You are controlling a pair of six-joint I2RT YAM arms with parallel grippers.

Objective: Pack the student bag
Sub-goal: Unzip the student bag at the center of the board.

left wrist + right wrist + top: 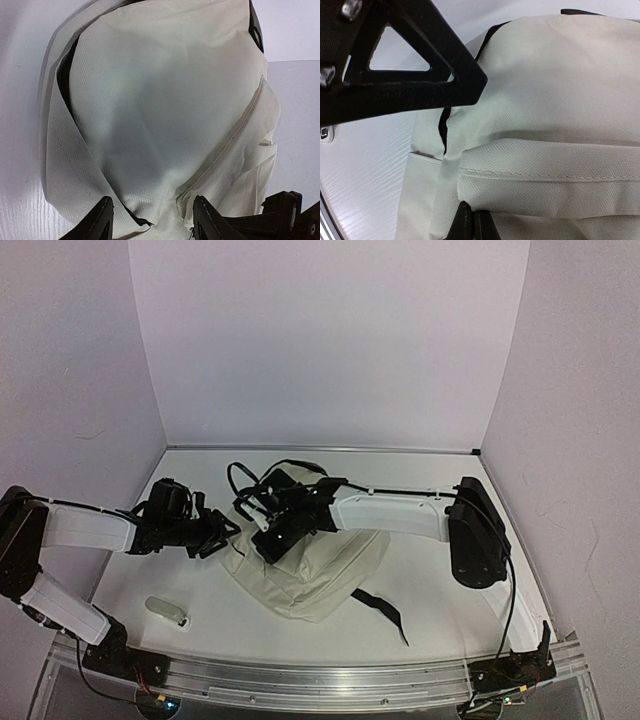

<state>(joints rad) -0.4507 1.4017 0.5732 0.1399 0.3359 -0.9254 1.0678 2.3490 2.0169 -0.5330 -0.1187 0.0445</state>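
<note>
The student bag (318, 575), cream fabric with black straps, lies crumpled in the middle of the table. My right gripper (272, 540) reaches over it from the right and is shut on a folded seam of the bag's fabric (530, 180); its fingers (472, 224) show pressed together under the fold. My left gripper (215, 533) is at the bag's left edge, and its black finger shows in the right wrist view (410, 75). In the left wrist view the gripper (152, 220) is open, with the bag (160, 100) bunched between the spread fingertips (204, 215).
A small pale, translucent object (166, 611) lies on the table at the near left. A loose black strap (385, 610) trails from the bag toward the near right. White walls close in the table at the back and sides.
</note>
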